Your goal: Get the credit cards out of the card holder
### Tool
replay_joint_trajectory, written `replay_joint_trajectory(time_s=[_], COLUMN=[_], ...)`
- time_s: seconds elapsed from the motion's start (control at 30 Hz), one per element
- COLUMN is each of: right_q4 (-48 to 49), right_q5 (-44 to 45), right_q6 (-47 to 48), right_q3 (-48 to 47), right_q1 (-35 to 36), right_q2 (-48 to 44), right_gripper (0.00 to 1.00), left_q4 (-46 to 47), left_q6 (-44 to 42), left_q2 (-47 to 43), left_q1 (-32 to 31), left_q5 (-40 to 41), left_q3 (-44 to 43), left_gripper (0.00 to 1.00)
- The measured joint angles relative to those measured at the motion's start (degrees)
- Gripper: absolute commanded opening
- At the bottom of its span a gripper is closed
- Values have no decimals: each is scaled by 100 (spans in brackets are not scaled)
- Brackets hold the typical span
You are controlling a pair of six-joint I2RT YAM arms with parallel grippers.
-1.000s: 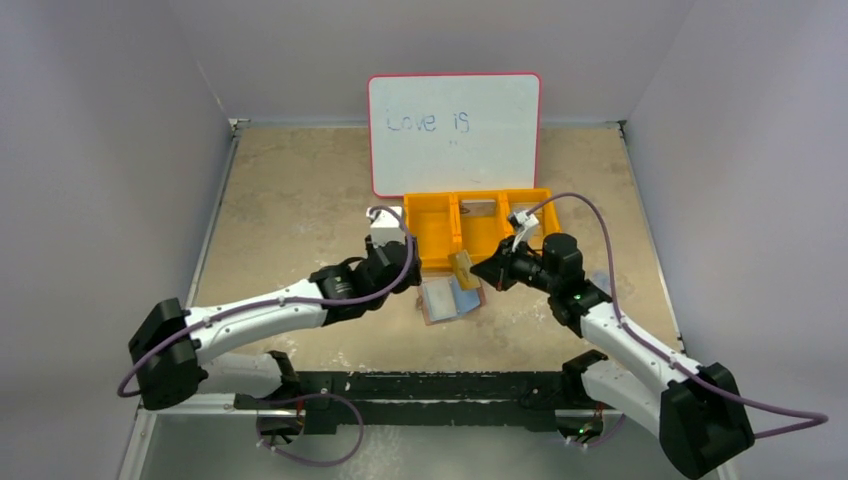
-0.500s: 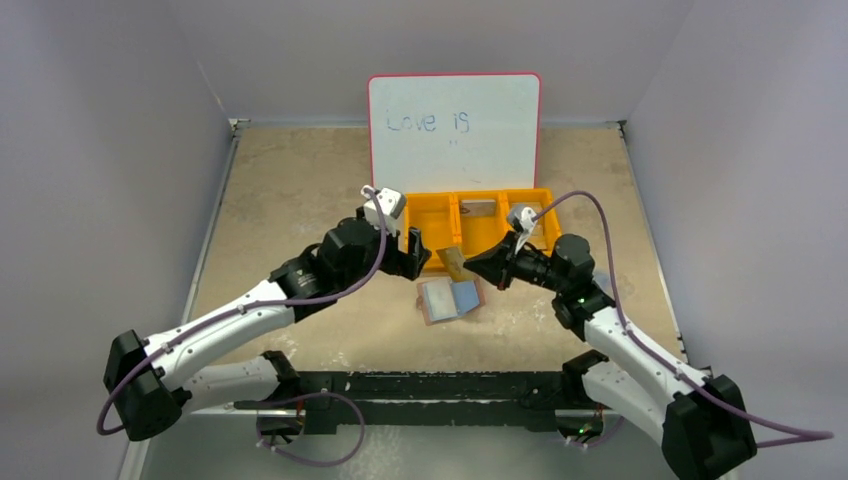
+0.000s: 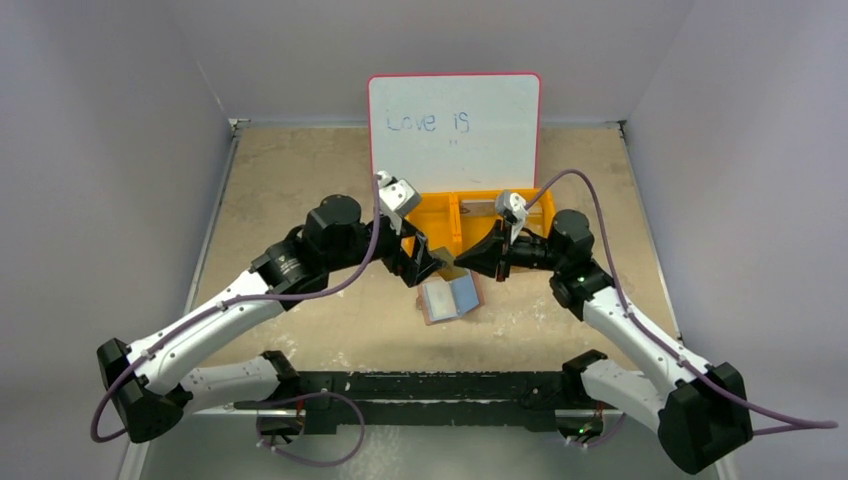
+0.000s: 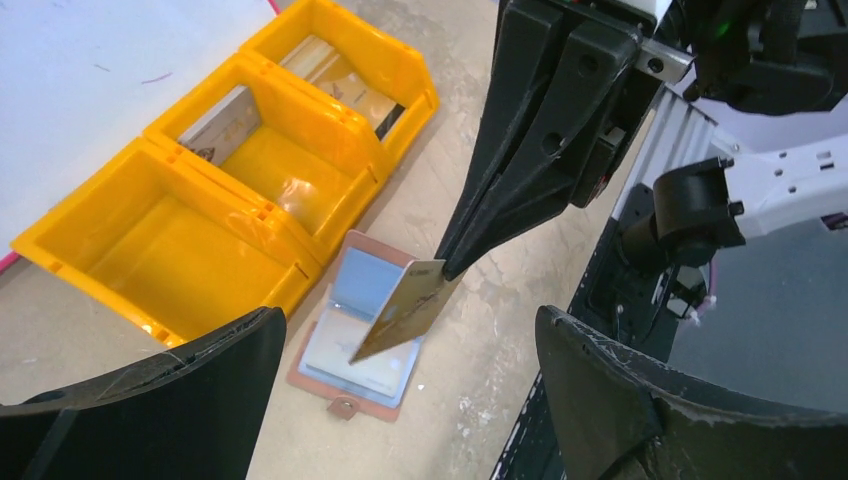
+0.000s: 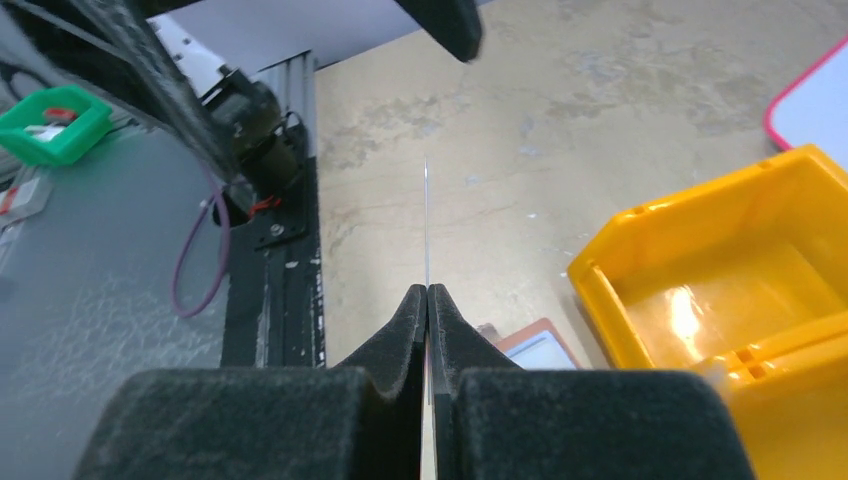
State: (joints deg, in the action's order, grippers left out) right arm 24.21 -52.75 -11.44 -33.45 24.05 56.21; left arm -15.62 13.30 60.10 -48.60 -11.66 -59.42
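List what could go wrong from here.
The right end effector pinches the card only at one corner, so it could pivot or slip and fall onto the card holder.
The left end effector, open close by, might knock the card loose or bump the right one if it moves in.

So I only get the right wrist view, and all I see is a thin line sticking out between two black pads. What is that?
Observer: That's a beige card seen edge-on. The right end effector pinches it by one end.
Operator: Is it out of the wallet, then?
Observer: It looks so. It hangs tilted over the open card holder, which lies flat on the table, and it isn't in any pocket.
Operator: And the other arm?
Observer: The left end effector stands wide open, facing the card and holding nothing.
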Motion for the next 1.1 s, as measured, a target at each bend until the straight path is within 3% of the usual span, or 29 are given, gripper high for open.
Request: replay_joint_trajectory(time_s=[0.4, 0.6, 0.8, 0.97, 1.1], right_q4=[-369, -601, -785, -931, -1115], right_q5=[-1040, -1296, -1434, -1429, -1432], right_q6=[254, 433, 566, 654, 741], right_q3=[-354, -518, -706, -857, -1021], right_q1=[7, 7, 7, 4, 4], right_q2=[278, 387, 527, 686, 717], right_gripper=[0, 0, 0, 38, 45], left_q4=[-688, -907, -981, -988, -876], left_q6=[-476, -695, -826, -859, -815], left_q2=[678, 726, 732, 732, 688], left_q1=[28, 33, 33, 31, 33], left_q5=[-863, -1075, -1244, -1305, -1224], left_q3=[-273, -382, -385, -387, -352], left_gripper=[66, 39, 0, 0, 0])
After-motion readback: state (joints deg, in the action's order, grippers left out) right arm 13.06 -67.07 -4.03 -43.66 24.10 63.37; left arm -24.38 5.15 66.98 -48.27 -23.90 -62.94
